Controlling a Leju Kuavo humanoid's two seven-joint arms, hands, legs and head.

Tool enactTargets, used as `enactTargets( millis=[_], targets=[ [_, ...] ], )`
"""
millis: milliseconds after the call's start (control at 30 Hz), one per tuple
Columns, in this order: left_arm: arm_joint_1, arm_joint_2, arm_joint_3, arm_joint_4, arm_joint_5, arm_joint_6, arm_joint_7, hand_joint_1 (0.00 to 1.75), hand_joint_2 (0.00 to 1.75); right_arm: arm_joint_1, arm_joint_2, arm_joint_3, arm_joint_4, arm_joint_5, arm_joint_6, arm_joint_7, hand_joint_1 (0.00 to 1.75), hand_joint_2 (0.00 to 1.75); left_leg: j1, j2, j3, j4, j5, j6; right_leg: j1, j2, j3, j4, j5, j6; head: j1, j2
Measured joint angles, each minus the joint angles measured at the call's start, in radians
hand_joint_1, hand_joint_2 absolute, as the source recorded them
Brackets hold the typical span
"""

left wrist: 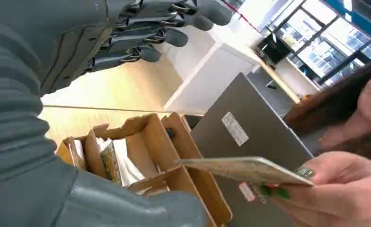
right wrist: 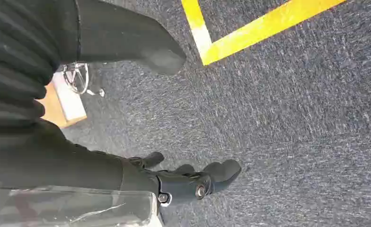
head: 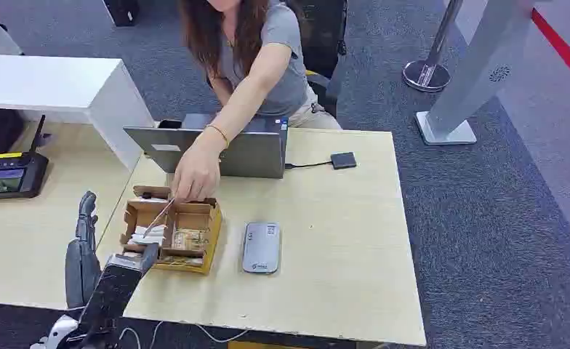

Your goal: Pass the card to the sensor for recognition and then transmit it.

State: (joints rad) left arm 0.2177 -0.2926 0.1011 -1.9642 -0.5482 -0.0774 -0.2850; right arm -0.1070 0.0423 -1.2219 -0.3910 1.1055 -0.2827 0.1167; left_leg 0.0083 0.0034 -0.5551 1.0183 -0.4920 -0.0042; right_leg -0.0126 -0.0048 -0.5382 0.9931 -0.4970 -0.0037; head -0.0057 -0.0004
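my left hand (head: pixel 84 243) is up over the surface (head: pixel 340 240), fingers (left wrist: pixel 174 21) spread wide, thumb apart, holding nothing. the card (left wrist: pixel 242 169) is just ahead of my thumb, pinched by a person's hand (head: pixel 195 174) over the cardboard box (head: pixel 173 236), not touching me. the box sits right beside my hand, open compartments with papers inside. the grey sensor (head: pixel 261 247) lies flat on the surface just past the box, on the far side from my hand. a laptop (head: pixel 224 149) stands beyond the box. my right hand (right wrist: pixel 193 182) hangs over the carpet, fingers loosely curled, nothing in it; a yellow line (right wrist: pixel 250 33) on the floor beyond it.
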Motion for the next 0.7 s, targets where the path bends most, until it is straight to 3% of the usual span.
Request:
enactTargets(
  millis=[700],
  targets=[
    [-0.007,0.0,0.001,0.046,-0.064,-0.008,-0.015,0.0,1.75,-0.005,0.0,0.0,0.01,0.031,0.01,-0.02,0.0,1.75,0.0,0.0,0.0,0.0,0.0,0.0,0.0,0.0,0.0,0.0,0.0,0.0,0.0,0.0]
  ],
)
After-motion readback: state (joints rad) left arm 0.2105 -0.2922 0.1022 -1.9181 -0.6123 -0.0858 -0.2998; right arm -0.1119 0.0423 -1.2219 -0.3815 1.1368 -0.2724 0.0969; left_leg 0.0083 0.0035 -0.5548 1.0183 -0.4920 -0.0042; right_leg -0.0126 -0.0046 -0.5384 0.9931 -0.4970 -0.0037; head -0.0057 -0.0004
